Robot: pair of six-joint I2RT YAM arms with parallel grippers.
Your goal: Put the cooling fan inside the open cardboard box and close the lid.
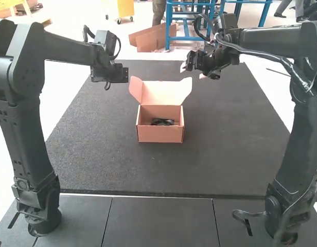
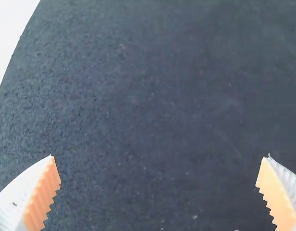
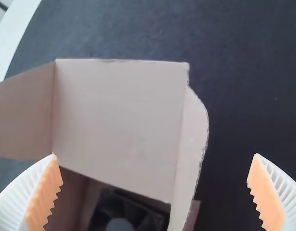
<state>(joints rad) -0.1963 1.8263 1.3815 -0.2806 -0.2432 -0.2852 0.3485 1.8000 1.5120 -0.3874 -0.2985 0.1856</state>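
- The cooling fan (image 1: 161, 122) already lay inside the cardboard box (image 1: 159, 133), a dark shape on its floor, so the first half of the task looked done.
- The box sat near the middle of the dark mat (image 1: 241, 149) covering the desk (image 1: 158, 221), well away from every edge.
- Its lid (image 1: 161, 91) stood upright at the far side, with its side flaps spread. Closing it was the step in hand.
- The right jaws hung above and just behind the lid's right top corner, spread wide and holding nothing. Their orange pads (image 3: 42, 197) framed the lid's inner face and the fan below it.
- The left jaws hovered just beside the lid's left flap, towards the far left corner of the desk, apart from the cardboard. They were also wide and empty, with only mat between their pads (image 2: 42, 197).
- The next move probably called for one arm to come behind the lid's top edge and push it forward and down over the opening.
- The side flaps and front tab would likely need guiding inside the walls, and the light box might slide unless the other arm steadied it.
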